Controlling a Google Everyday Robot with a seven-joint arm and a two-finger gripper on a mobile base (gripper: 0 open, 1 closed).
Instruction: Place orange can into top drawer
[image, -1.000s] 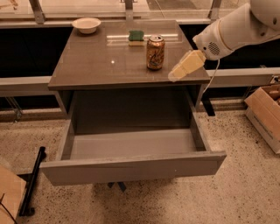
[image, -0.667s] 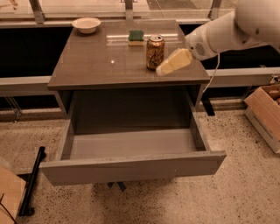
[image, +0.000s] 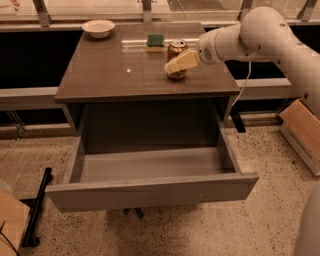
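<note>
Here, gripper (image: 181, 62) at orange can (image: 176, 47) (label illegible)

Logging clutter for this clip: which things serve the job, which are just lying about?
Job: orange can, open top drawer, claw at the can.
Lying about: green sponge, white bowl, cardboard box.

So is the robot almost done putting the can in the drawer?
Not yet. Done: the top drawer is pulled open. Happening now: the hand is right against the orange can, which stands on the table. Left to do: grip it, lift it and set it down inside the drawer.
</note>
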